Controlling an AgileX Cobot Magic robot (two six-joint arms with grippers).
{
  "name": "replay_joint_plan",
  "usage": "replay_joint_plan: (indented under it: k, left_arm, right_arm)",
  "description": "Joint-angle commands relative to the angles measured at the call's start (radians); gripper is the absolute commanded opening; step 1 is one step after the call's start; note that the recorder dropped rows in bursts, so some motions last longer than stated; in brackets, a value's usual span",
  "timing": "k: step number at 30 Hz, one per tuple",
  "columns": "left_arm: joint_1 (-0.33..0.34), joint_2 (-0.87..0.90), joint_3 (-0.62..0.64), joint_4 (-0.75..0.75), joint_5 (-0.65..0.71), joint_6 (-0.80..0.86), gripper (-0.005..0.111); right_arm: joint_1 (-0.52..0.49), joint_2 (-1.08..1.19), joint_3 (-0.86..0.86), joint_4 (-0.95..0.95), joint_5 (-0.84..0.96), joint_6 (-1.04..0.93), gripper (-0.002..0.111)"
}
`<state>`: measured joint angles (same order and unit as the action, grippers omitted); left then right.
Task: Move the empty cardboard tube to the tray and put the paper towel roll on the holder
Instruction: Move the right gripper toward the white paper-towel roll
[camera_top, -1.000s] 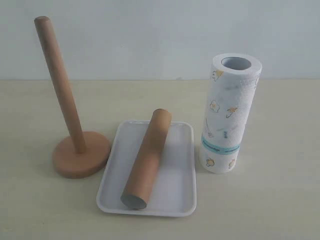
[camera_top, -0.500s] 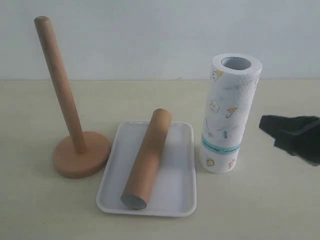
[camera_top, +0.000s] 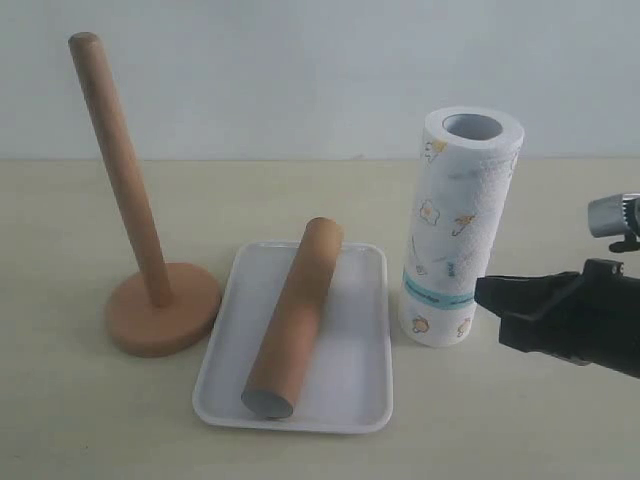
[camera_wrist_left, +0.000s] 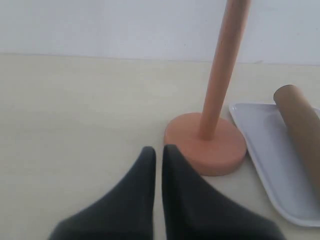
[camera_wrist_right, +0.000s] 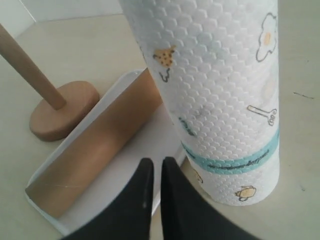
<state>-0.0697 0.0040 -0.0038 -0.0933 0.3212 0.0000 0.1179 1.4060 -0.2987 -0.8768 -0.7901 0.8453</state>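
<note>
"How far along is it?"

"About halfway, I'd say. The empty cardboard tube (camera_top: 295, 318) lies slantwise in the tray (camera_top: 362, 400), its far end reaching over the far rim, so that part looks done. The paper towel roll (camera_top: 455, 240) stands upright on the table (camera_top: 80, 420), just beside the tray's right edge. The holder (camera_top: 160, 310) stands on the tray's other side with nothing on its rod."

"And the arms?"

"The right gripper (camera_top: 480, 293) is close beside the roll's lower part, jaws pressed together and empty. Whether it touches the roll, I can't tell. The left gripper (camera_wrist_left: 158, 150) shows only in its own wrist view, near the holder's base, likewise clenched on nothing."

"Count it for me."

"One tube, one tray, one roll, one holder, two grippers. What's left is getting the roll onto the rod."
</note>
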Motion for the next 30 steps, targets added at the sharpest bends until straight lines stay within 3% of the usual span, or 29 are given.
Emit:
replay_joint_plan:
  k: [1,13,17,22,30]
  left_arm:
    - [-0.005,-0.004,0.004,0.0,-0.002,-0.007,0.005]
    - [-0.005,-0.004,0.004,0.0,-0.002,-0.007,0.005]
    - [-0.005,-0.004,0.004,0.0,-0.002,-0.007,0.005]
    - [-0.005,-0.004,0.004,0.0,-0.002,-0.007,0.005]
    - [-0.005,-0.004,0.004,0.0,-0.002,-0.007,0.005]
  right_arm:
    - [0.002,0.0,-0.004,0.022,-0.034,-0.011,0.005]
    - [0.002,0.0,-0.004,0.13,-0.053,-0.056,0.008]
    - [0.002,0.0,-0.004,0.13,-0.06,-0.056,0.036]
    - [0.002,0.0,-0.004,0.13,-0.06,-0.141,0.106]
    - [0.002,0.0,-0.004,0.131,-0.104,-0.186,0.105]
